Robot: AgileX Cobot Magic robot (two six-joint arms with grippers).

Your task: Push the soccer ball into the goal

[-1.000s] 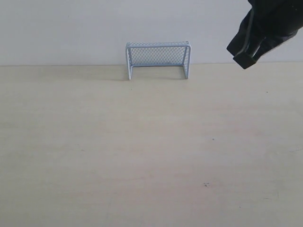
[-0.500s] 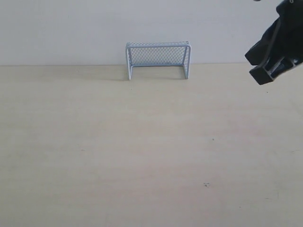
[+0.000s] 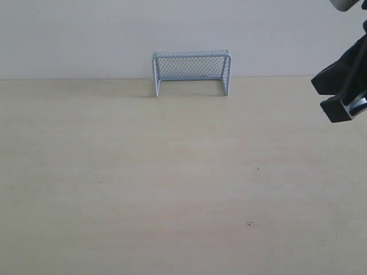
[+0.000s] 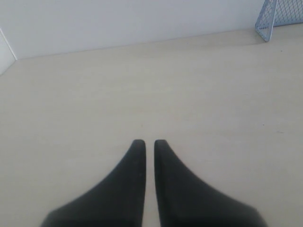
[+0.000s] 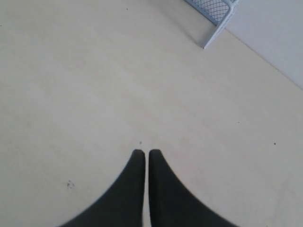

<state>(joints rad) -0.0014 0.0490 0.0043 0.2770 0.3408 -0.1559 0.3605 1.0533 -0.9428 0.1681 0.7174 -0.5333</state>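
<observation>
Both my pincers are closed to a thin slit and grip nothing. The left pincer (image 4: 148,142) has two smooth, matt black fingers, broad at the base and curving in to narrow rounded tips, with only a fine line of worktop showing between them. The right pincer (image 5: 143,152) has the same shape, and its gap is finer still. In the exterior view it hangs at the right edge, raised off the surface and touching nothing. Whether the left tips touch the surface I cannot tell.

The pale beige worktop (image 3: 172,183) is flat and faintly grained, with a few small dark specks. The miniature goal (image 3: 191,67), a pale blue-white frame of thin bars with fine mesh netting, stands upright at the far edge of the worktop. Its back is against the plain white wall (image 3: 86,34) and its open mouth faces the worktop. The goal is well apart from both pincers, with the right pincer far to its right. I cannot tell where the soccer ball lies.
</observation>
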